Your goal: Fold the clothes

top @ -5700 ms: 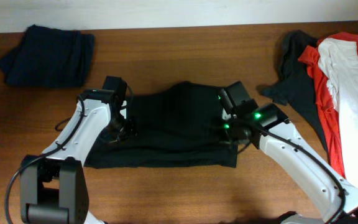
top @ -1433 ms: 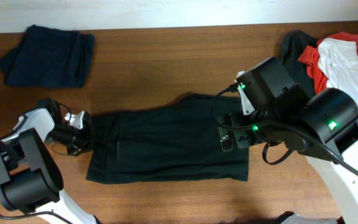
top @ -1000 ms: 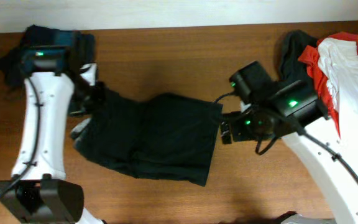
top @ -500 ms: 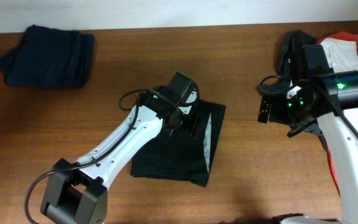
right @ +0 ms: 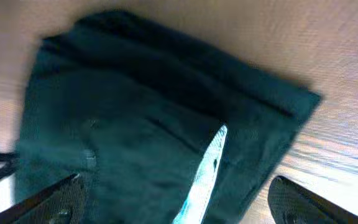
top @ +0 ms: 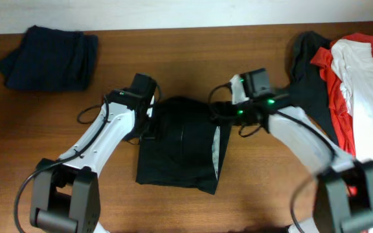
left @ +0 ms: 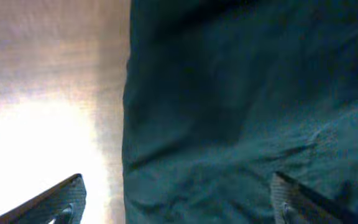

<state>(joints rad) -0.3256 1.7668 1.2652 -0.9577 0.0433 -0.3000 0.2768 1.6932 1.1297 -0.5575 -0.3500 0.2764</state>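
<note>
1. The left tool is wide open and holds nothing. In the left wrist view, one finger stands over the bare brown wooden bench and the other over dark cloth, so the left edge of the cloth runs between them. I cannot tell if the fingers touch the cloth.

2. The right tool is also wide open and empty. It looks down on the garment from the far right corner, with both fingers on the outer sides of the view.

3. The thing in work is the black short-sleeved T-shirt with pale inner lining. It lies on the middle of the bench as a compact packet, between the two tools.

4. The packet is nearly as wide as it is long. I judge that its longer side runs from the far side of the bench toward the robot, a little tilted. A pale strip of lining follows this direction along the right border.

5. Both tools stand at the far end of the packet, the left at its left edge and the right at its right corner. Neither arm is clearly nearer, so a last fold toward the near side could be done by both.

6. There is bare bench on the near and left sides. The folded navy garment lies well apart at the far left. The loose pile of charcoal, red and white garments lies on the right, apart from the packet.
</note>
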